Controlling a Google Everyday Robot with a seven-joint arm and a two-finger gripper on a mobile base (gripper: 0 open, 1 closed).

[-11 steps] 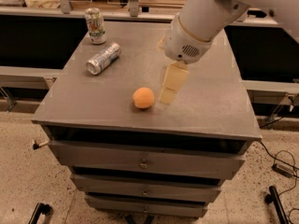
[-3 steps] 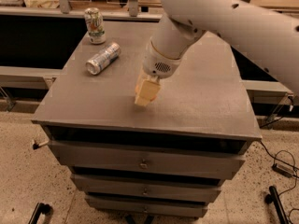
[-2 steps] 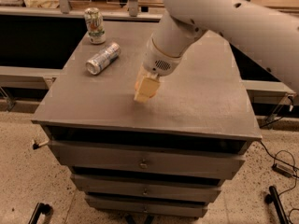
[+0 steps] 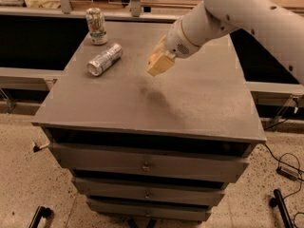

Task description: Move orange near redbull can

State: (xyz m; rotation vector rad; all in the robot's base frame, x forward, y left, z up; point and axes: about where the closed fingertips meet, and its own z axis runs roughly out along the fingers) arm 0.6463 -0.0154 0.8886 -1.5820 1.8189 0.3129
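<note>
The redbull can (image 4: 104, 59), slim and silver with bluish markings, lies on its side at the back left of the grey cabinet top (image 4: 199, 103). My gripper (image 4: 159, 63) hangs above the middle of the top, to the right of the can, with its shadow on the surface below. It is shut on the orange (image 4: 153, 58), of which only a thin orange sliver shows between the tan fingers (image 4: 161, 66). The white arm reaches in from the upper right.
An upright can with a white, green and red label (image 4: 96, 26) stands at the back left corner, just behind the redbull can. The cabinet has drawers (image 4: 145, 165) below. Cables (image 4: 285, 167) lie on the floor at right.
The gripper, earlier low on the tabletop around the orange, has risen off the surface with the orange in it and moved slightly back. Both cans have stayed put.
</note>
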